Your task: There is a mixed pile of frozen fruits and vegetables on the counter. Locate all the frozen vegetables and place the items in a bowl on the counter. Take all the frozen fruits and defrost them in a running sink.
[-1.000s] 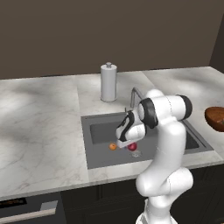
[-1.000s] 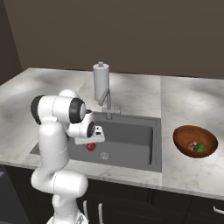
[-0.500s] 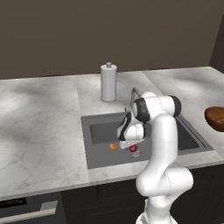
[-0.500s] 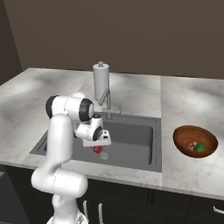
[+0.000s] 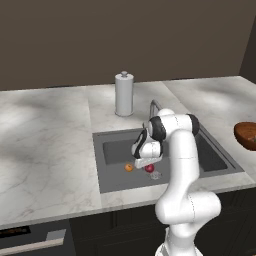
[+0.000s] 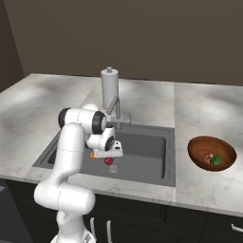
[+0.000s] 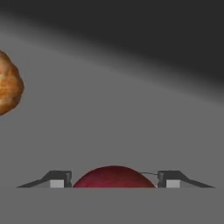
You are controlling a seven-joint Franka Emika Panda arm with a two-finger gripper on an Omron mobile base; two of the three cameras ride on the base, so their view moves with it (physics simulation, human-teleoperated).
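Note:
My gripper (image 5: 147, 165) (image 6: 108, 155) (image 7: 113, 183) is low inside the dark-grey sink (image 5: 115, 150) (image 6: 147, 147), shut on the red apple (image 5: 149, 169) (image 6: 109, 161) (image 7: 113, 177), which fills the gap between the two finger tips. The orange (image 5: 129, 167) (image 6: 92, 154) (image 7: 8, 83) lies on the sink floor just to the left of the apple. At the right on the counter (image 5: 45, 140) (image 6: 204, 109) stands the reddish-brown bowl (image 6: 197, 147) (image 5: 247, 135), with the brown mushroom (image 6: 207, 157) and the green piece (image 6: 216, 160) inside it.
The silver faucet (image 5: 152, 106) (image 6: 114, 107) rises at the sink's back edge, close above my arm. A tall paper-towel cylinder (image 5: 124, 95) (image 6: 109, 88) stands behind it. The round drain (image 5: 156, 175) (image 6: 114, 168) lies right beside the apple.
The gripper has lowered the apple to the sink floor. The arm's elbow has swung over the sink.

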